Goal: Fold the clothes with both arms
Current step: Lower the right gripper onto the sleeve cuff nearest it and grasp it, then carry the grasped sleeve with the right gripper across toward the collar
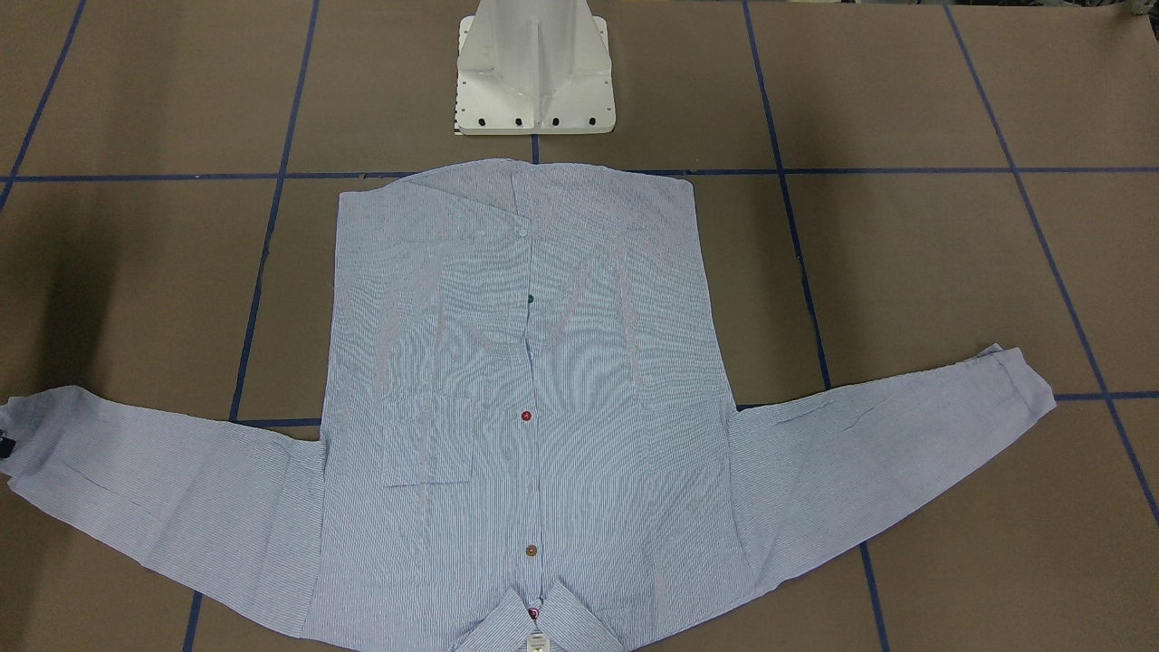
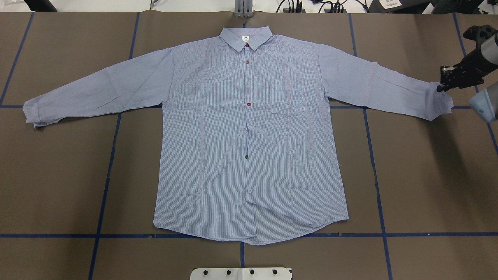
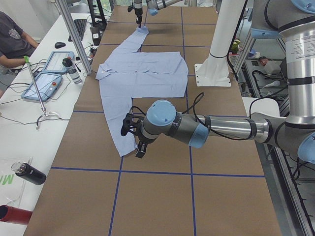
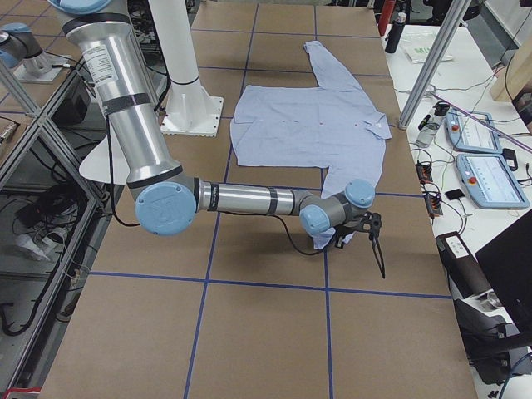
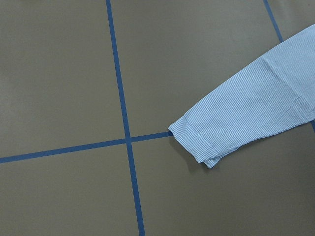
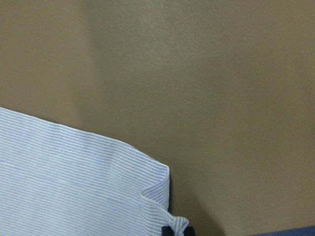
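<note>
The light blue striped shirt lies flat and face up on the brown table, collar at the far edge, both sleeves spread out sideways. My right gripper sits at the right sleeve's cuff. In the right wrist view the cuff corner is bunched up and pinched at the black fingertips. My left gripper hovers just beyond the other cuff; I cannot tell whether it is open or shut. The left wrist view shows that cuff lying on the table, with no fingers in sight.
The white pedestal base stands just behind the shirt's hem. Blue tape lines grid the table. Beyond the far edge is a side table with tablets and bottles, where a person sits. A slanted metal pole rises there.
</note>
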Robot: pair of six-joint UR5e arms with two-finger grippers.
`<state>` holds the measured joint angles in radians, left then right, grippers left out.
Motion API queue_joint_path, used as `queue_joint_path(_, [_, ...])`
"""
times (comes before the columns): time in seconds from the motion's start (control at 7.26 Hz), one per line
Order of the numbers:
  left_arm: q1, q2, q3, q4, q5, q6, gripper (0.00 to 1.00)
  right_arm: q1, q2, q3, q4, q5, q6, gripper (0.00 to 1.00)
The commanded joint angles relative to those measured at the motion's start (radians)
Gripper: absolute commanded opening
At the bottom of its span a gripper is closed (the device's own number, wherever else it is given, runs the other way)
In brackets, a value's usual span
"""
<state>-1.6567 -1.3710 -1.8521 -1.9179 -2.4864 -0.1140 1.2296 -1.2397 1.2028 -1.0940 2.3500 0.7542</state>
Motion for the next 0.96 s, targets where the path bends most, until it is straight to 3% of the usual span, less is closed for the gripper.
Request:
queue_joint_path(0.0, [0.000,0.003,-0.012,0.000,0.000,-0.009,0.99,-0.062,0.047,0.136,-0.003,-0.004,0.181,0.00])
queue_joint_path(0.28, [0.000,0.003,-0.013,0.000,0.000,-0.009,0.99,-0.169,0.184,0.153,-0.003,-0.030,0.420,0.00])
queue_joint_path(0.55, [0.000,0.003,-0.007,0.002,0.000,-0.010,0.99,-0.298,0.349,0.135,-0.042,-0.137,0.612,0.00])
queue_joint_path(0.83, [0.002,0.003,-0.004,0.002,0.000,-0.010,0.99,-0.402,0.591,0.014,-0.102,-0.279,0.735,0.00])
